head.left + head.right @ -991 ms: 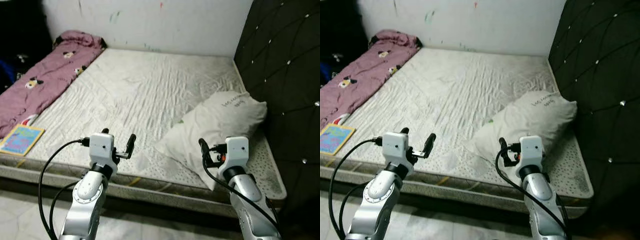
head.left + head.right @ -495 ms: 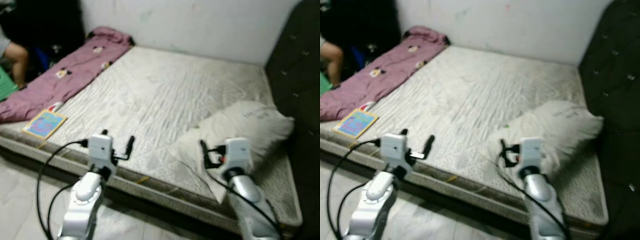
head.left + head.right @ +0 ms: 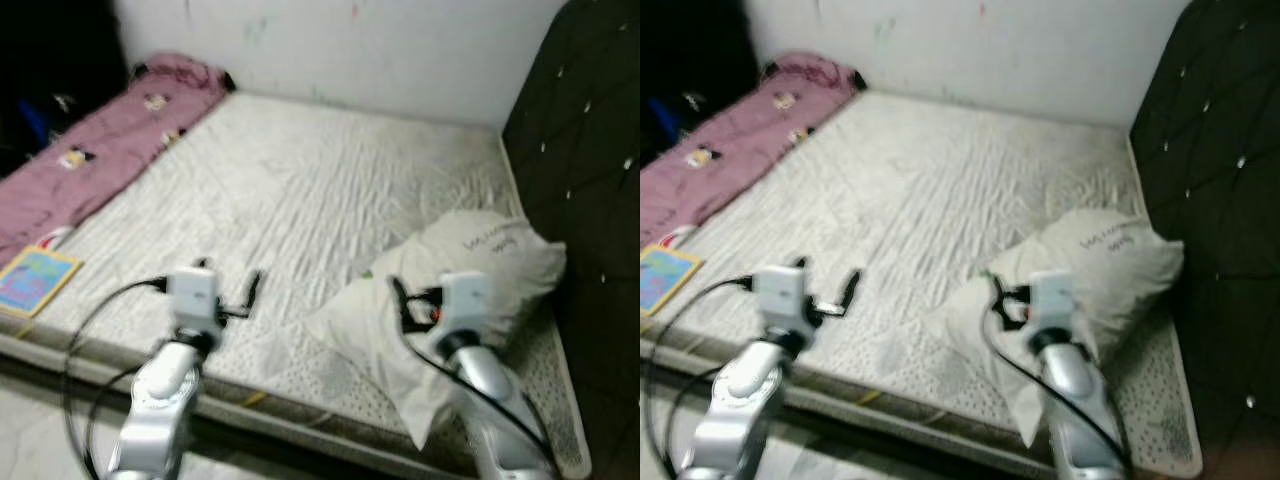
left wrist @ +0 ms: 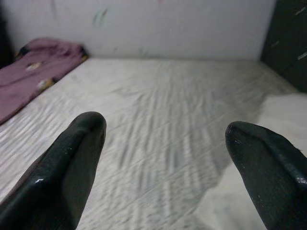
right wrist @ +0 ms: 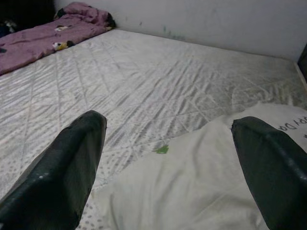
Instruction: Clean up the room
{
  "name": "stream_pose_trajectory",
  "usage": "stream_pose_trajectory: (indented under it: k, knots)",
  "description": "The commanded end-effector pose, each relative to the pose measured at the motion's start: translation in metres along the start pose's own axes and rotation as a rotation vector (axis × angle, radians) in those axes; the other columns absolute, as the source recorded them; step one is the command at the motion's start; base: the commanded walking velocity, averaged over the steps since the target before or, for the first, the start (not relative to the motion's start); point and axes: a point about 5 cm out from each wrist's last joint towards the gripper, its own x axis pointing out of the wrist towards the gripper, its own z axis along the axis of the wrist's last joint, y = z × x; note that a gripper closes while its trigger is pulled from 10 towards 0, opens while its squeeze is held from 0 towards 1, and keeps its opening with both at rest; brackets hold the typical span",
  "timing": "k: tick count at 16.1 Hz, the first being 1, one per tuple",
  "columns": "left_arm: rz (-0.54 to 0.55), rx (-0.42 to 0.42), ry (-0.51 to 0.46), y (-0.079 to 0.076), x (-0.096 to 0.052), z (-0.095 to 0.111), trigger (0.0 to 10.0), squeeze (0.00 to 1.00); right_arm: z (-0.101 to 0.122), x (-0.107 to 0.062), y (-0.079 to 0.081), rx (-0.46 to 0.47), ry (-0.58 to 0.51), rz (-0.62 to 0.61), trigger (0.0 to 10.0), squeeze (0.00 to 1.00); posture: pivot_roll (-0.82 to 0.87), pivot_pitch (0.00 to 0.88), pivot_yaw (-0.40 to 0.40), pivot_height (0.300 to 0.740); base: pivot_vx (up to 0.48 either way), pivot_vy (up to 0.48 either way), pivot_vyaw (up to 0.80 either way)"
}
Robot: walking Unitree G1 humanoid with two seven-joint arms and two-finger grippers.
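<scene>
Nearest the camera, both silver arms are reaching forward over the near edge of a bare white mattress (image 3: 300,190). The left gripper (image 3: 228,285) is hovering above the mattress's near left part with its two black fingers (image 4: 72,158) spread wide apart and nothing between them. The right gripper (image 3: 400,300) is hovering over the near end of a white pillow (image 3: 450,270), its fingers (image 5: 72,163) also standing well apart and holding nothing; in the right wrist view the pillow is lying directly below and ahead of the fingers, with a small green scrap (image 5: 162,149) sitting at its edge.

The pillow is lying on the right side of the mattress, its far right end close beside a dark tufted headboard (image 3: 590,150) that is running along the right. Some dark writing is showing on the pillow's far end, too blurred to read.

On the near left edge of the mattress a colourful flat book (image 3: 35,280) is lying. Beyond it, a crumpled mauve blanket (image 3: 90,150) with small cartoon prints is stretching along the left side to the far left corner. A white wall (image 3: 350,40) with a few faint colour marks is standing behind the bed.
</scene>
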Motion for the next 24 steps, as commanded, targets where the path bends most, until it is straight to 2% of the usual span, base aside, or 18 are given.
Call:
stream_pose_trajectory:
  k: [1, 7, 9, 12, 15, 17, 19, 21, 24]
  knots:
    - [-0.027, -0.005, 0.000, -0.009, 0.003, 0.001, 10.0, 0.00, -0.002, -0.003, -0.010, -0.008, 0.012, -0.031, 10.0, 0.00, -0.05, 0.000, 0.002, 0.740, 0.000, 0.000, 0.00]
    - [0.003, 0.019, -0.022, -0.007, 0.007, 0.005, 10.0, 0.00, 0.001, 0.000, -0.014, 0.005, -0.010, -0.063, 10.0, 0.00, -0.04, 0.000, 0.014, 0.740, 0.000, 0.000, -0.22]
    - [0.022, 0.052, -0.052, -0.004, 0.014, 0.012, 10.0, 0.00, 0.007, 0.008, -0.013, 0.001, -0.046, -0.089, 10.0, 0.00, -0.03, 0.000, 0.063, 0.740, 0.000, 0.000, 0.00]
    - [-0.043, 0.048, -0.028, -0.009, 0.020, 0.010, 10.0, 0.00, 0.009, 0.008, -0.016, 0.004, -0.070, -0.122, 10.0, 0.00, -0.07, 0.000, 0.134, 0.740, 0.000, 0.000, 0.00]
    - [-0.058, 0.040, -0.031, -0.010, 0.028, 0.012, 10.0, 0.00, 0.009, 0.010, -0.009, 0.023, -0.071, -0.083, 10.0, 0.00, -0.08, 0.000, 0.152, 0.740, 0.000, 0.000, 0.00]
    - [-0.047, 0.011, -0.027, -0.007, 0.033, 0.012, 10.0, 0.00, 0.014, 0.021, 0.015, -0.001, -0.079, 0.084, 10.0, 0.00, -0.08, 0.000, 0.134, 0.740, 0.000, 0.000, 0.00]
    - [-0.032, 0.005, -0.034, -0.007, 0.032, 0.012, 10.0, 0.00, 0.015, 0.027, 0.022, 0.000, -0.073, 0.133, 10.0, 0.00, -0.06, 0.000, 0.108, 0.740, 0.000, 0.000, 0.00]
    - [0.029, -0.013, -0.038, -0.003, 0.023, 0.010, 10.0, 0.00, 0.014, 0.037, 0.031, 0.031, -0.029, 0.200, 10.0, 0.00, 0.03, 0.000, -0.001, 0.740, 0.000, 0.000, 0.00]
    - [0.124, -0.054, -0.029, 0.007, 0.012, 0.004, 10.0, 0.00, 0.004, 0.043, 0.045, 0.007, 0.038, 0.282, 10.0, 0.00, 0.08, 0.000, -0.073, 0.740, 0.000, 0.000, 0.00]
